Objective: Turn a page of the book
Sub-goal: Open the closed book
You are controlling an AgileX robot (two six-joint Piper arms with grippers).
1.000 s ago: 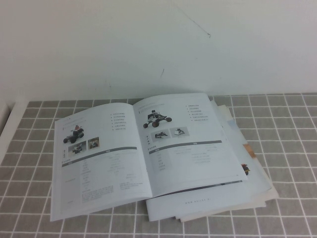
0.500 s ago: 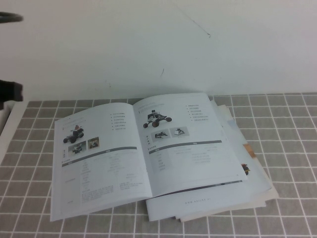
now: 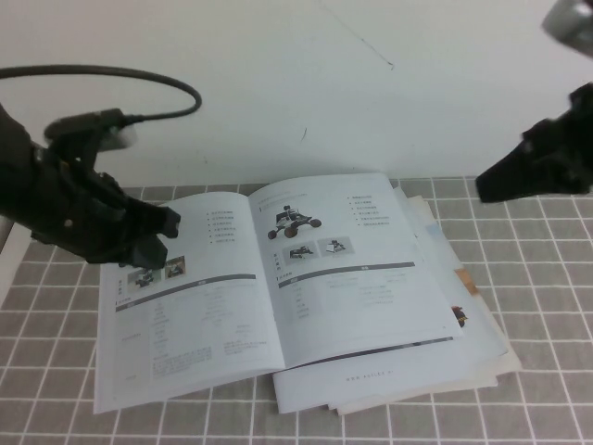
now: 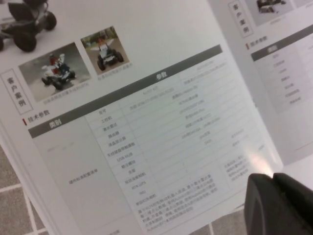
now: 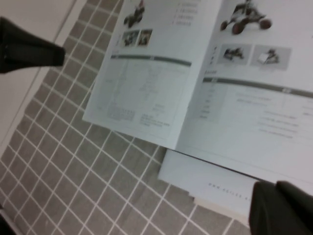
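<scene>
Both arms have just swung into view. The left claw (image 3: 153, 236) now hangs over the book's (image 3: 269, 287) left leaf, upper corner; whether it is wide or narrow I cannot tell. The book lies open and flat on the tiled surface (image 3: 547, 306), the page (image 3: 347, 264) with the black buggy untouched. The right claw (image 3: 491, 185), spread unclear, hovers well apart, so turning has not started.
</scene>
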